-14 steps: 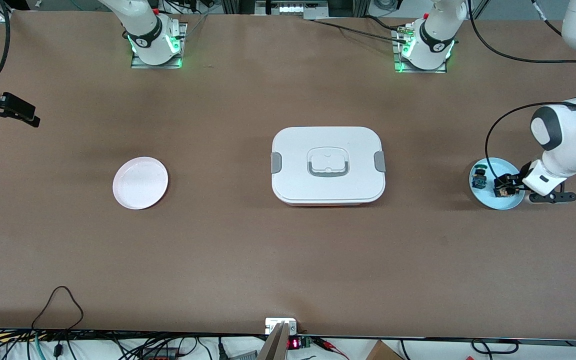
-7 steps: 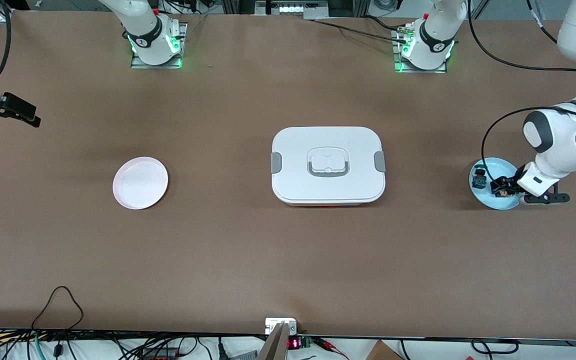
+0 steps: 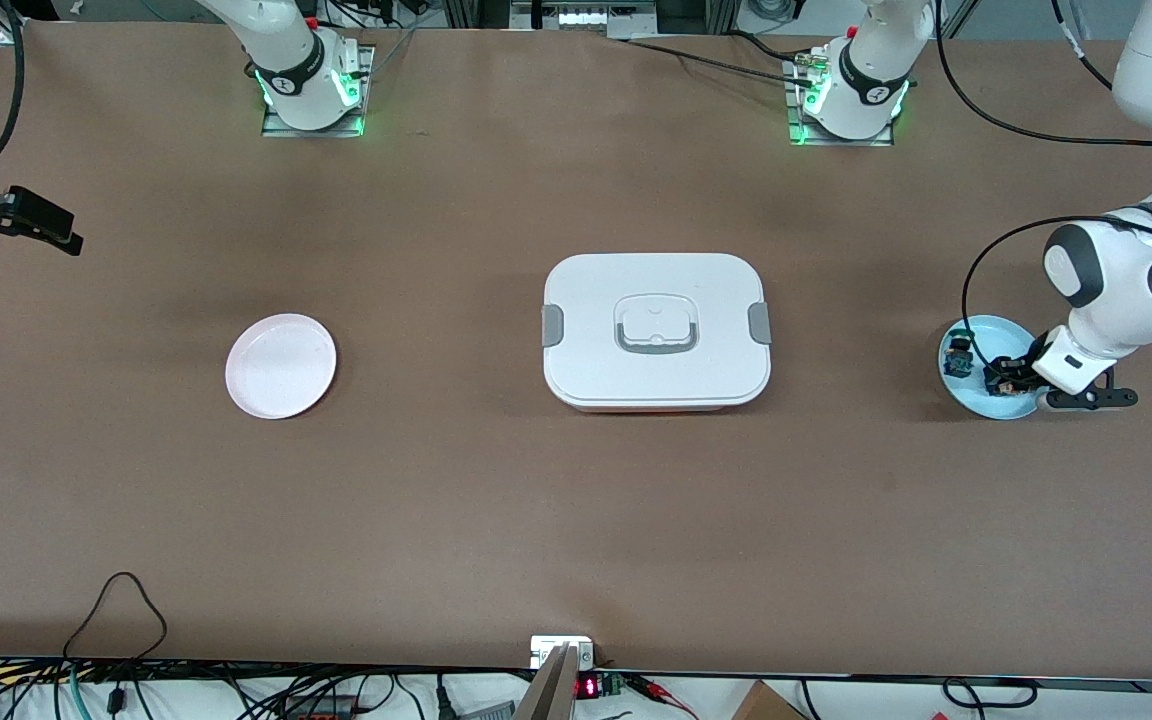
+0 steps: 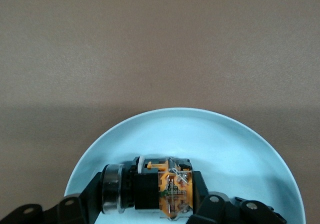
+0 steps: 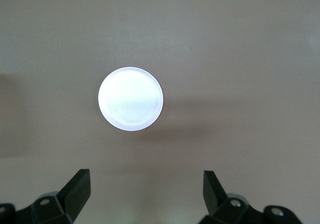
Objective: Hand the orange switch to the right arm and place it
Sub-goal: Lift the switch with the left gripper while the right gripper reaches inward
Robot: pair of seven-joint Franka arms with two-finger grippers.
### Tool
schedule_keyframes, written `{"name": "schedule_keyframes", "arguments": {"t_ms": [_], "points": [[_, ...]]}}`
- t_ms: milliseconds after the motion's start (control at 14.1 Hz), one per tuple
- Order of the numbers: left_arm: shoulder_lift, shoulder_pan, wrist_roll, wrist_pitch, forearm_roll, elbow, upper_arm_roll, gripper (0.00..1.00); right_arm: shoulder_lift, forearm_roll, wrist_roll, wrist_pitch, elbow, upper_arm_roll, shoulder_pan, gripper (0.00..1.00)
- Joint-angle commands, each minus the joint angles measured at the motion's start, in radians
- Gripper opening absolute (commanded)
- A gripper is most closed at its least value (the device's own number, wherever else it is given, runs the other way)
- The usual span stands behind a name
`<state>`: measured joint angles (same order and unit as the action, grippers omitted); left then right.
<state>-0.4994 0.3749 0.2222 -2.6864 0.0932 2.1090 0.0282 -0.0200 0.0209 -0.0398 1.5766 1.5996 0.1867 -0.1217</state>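
On the pale blue saucer [image 4: 250, 149] at the left arm's end of the table, the orange switch [image 4: 162, 189] lies clamped across its body by the left gripper [image 4: 145, 209]. It looks small, rigid and probably light. The right gripper [image 5: 145, 191] waits, fingers apart, above the white plate [image 5: 130, 98].

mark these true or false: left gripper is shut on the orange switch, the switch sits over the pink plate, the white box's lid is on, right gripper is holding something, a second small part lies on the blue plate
1. The left gripper is shut on the orange switch. True.
2. The switch sits over the pink plate. False: it is at the blue plate, at the left arm's end of the table.
3. The white box has its lid on. True.
4. The right gripper is holding something. False: it is open and empty, above the pink plate.
5. A second small part lies on the blue plate. True.
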Motion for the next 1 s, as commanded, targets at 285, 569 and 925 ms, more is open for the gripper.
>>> {"name": "schedule_keyframes", "arguments": {"t_ms": [285,569,925], "points": [[0.180,0.001,0.011,0.345,0.013,-0.179,0.131,0.21,-0.005,-0.012,0.000,-0.018,-0.015,-0.001,-0.001,1.00],[0.185,0.015,0.026,0.582,-0.059,-0.325,0.289,0.15,-0.003,-0.012,0.000,-0.018,-0.015,-0.001,-0.001,1.00],[0.211,0.019,0.153,0.579,-0.389,-0.328,0.406,0.15,-0.003,-0.012,0.000,-0.018,-0.015,0.000,0.000,1.00]]}}
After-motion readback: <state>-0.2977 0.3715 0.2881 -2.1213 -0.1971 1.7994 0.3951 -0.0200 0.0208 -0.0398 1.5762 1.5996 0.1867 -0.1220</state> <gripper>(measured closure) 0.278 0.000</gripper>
